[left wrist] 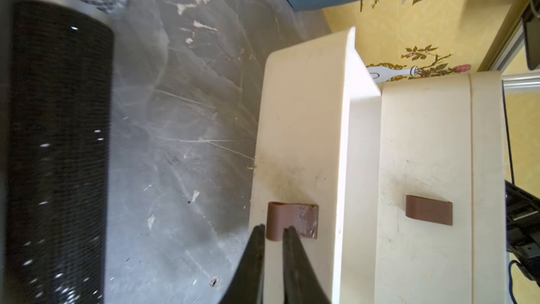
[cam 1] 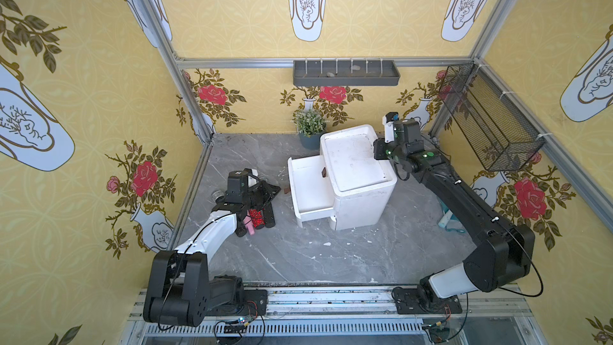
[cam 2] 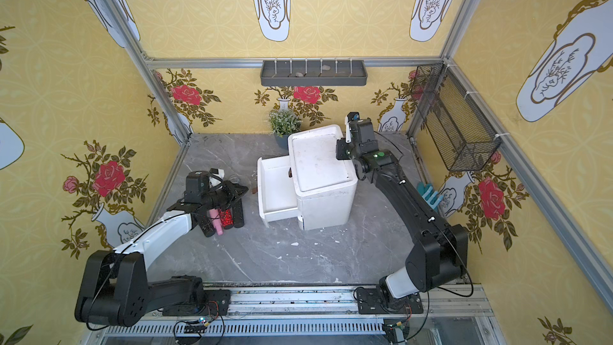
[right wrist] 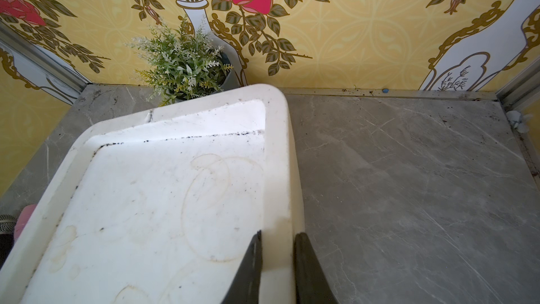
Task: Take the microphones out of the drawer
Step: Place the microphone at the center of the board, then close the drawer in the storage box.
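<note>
Beside drawer (cam 1: 310, 190), microphones (cam 1: 257, 219), seemingly under left arm (cam 1: 212, 227)

This is a robot lab cell dressed up as a home. Rose-and-vase wallpaper (cam 1: 238, 21) hangs on a bare aluminium frame (cam 1: 232, 62) boxed around a white cabinet (cam 1: 358, 174), which stands on a marble-look table (cam 1: 315, 260). A plant (cam 1: 310, 124) stands just behind the cabinet, a shelf (cam 1: 345, 76) hangs on the wall beyond it and a wire basket (cam 1: 487, 121) to its right. In front of it, a left arm (cam 1: 212, 227) and a right arm (cam 1: 457, 200) are bolted to a metal rail (cam 1: 331, 297).

Bright even light, soft shadows, wide-angle edge bend, near blur in left wrist view.
</note>
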